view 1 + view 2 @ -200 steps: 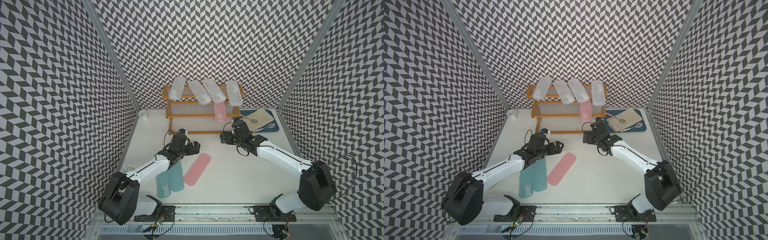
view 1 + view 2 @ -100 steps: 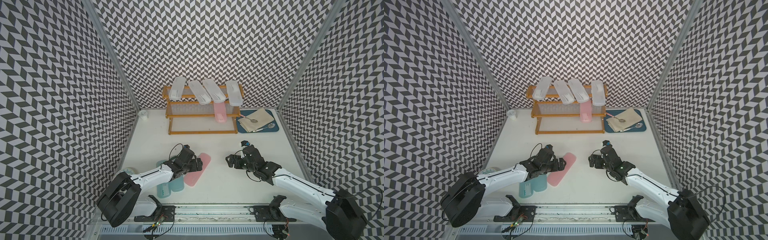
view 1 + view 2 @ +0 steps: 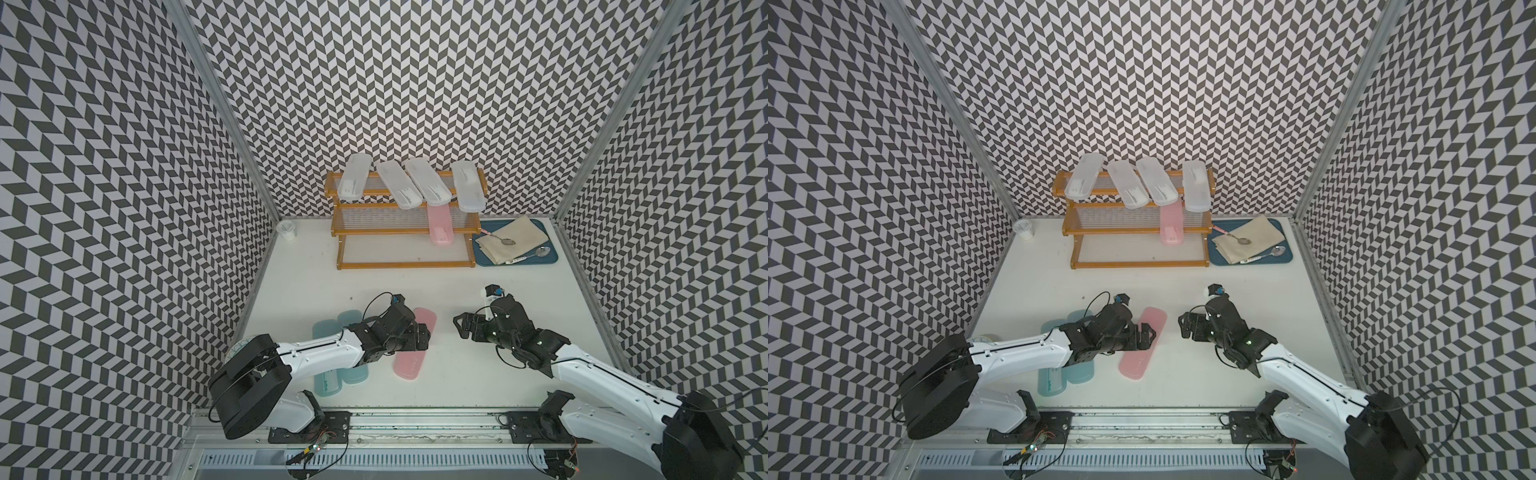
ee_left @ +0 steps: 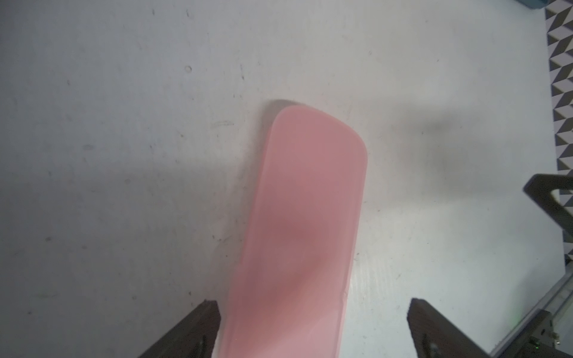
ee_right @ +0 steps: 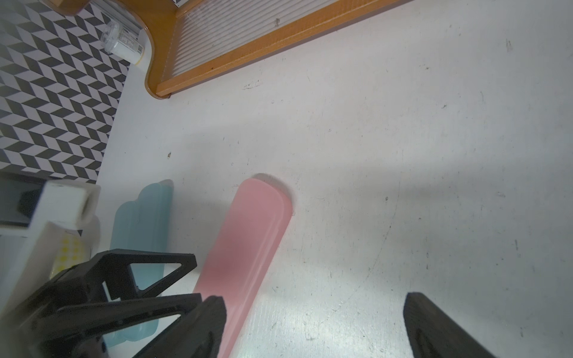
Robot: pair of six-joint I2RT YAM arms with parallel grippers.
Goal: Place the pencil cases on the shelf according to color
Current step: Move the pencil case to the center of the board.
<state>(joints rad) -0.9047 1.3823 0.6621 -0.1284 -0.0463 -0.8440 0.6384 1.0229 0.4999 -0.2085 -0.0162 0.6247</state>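
Observation:
The shelf [image 3: 405,264] stands at the back with four frosted white pencil cases [image 3: 353,178] on its top tier. A pink case [image 3: 439,226] leans on the middle tier. A second pink case [image 3: 409,365] [image 3: 1133,365] lies on the table at the front. My left gripper [image 3: 422,343] [image 4: 313,310] is low over it, open, with a finger on each side of the case. Two teal cases [image 3: 324,334] lie side by side under the left arm. My right gripper [image 3: 463,332] [image 5: 313,303] is open over bare table, just right of the pink case.
A blue tray [image 3: 482,259] with a beige cloth and spoons sits right of the shelf. A small white cup [image 3: 286,230] stands in the back left corner. Patterned walls close in three sides.
The right arm has pulled back from the shelf to the front middle of the table. The left gripper has come forward and settled over the pink case on the table.

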